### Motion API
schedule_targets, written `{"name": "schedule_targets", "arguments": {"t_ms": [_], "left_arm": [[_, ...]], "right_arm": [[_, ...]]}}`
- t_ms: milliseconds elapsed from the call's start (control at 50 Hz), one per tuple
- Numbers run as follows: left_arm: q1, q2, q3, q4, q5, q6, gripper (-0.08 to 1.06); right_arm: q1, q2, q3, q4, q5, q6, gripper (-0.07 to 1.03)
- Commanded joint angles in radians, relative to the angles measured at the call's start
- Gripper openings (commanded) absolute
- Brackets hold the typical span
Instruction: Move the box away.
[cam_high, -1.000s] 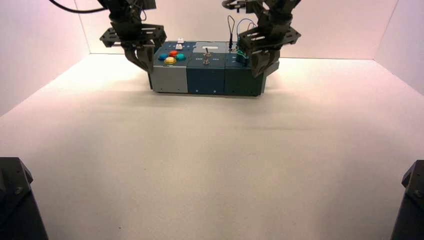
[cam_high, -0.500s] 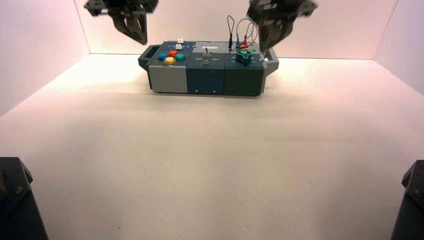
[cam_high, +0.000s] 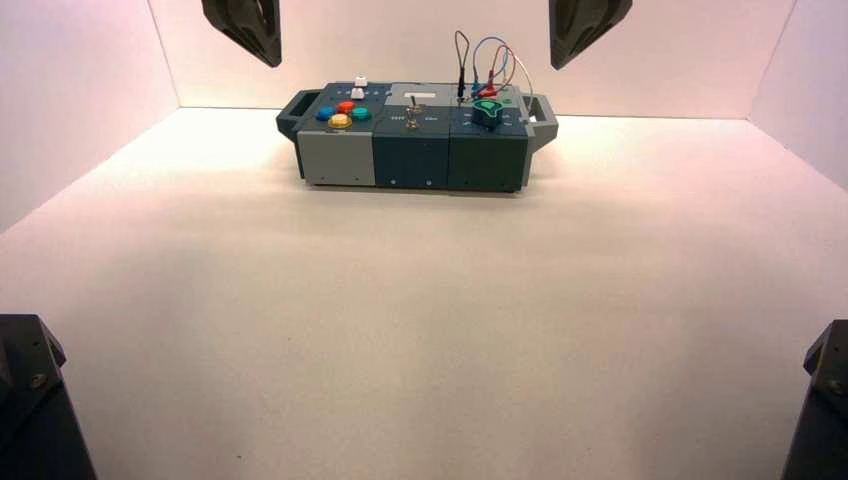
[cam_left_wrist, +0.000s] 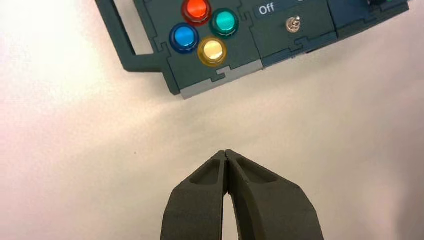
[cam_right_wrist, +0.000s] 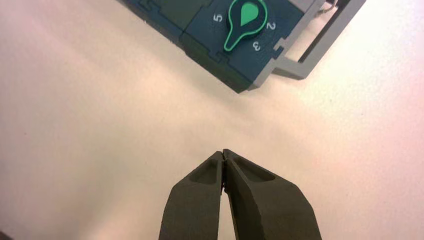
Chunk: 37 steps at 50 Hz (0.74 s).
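High view: box (cam_high: 412, 140) at upper middle, wires (cam_high: 494, 62) looped from its panel. Left gripper (cam_high: 268, 60) upper left, right gripper (cam_high: 560, 62) upper right, both closed, empty, farther from box than earlier.

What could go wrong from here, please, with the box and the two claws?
The looped wires stand up above the box, so a returning claw might snag them. The left claw is shut near the coloured buttons; if it dips there, it might press one.
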<state>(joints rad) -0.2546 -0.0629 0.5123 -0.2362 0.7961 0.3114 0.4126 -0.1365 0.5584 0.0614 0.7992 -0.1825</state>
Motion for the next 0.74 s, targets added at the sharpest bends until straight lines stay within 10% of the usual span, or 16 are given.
{"name": "schedule_targets", "arguments": {"t_ms": [20,740], "left_arm": [[0.002,-0.015,-0.026,0.002,-0.017,0.011,-0.03],[-0.005,-0.02,0.029,0.002,-0.11,0.014,-0.03]], "right_arm": [[-0.002,-0.032,0.003,-0.008,-0.025,-0.011,-0.02],[-0.003,-0.028,0.081,-0.023,-0.124,-0.023,-0.02]]}}
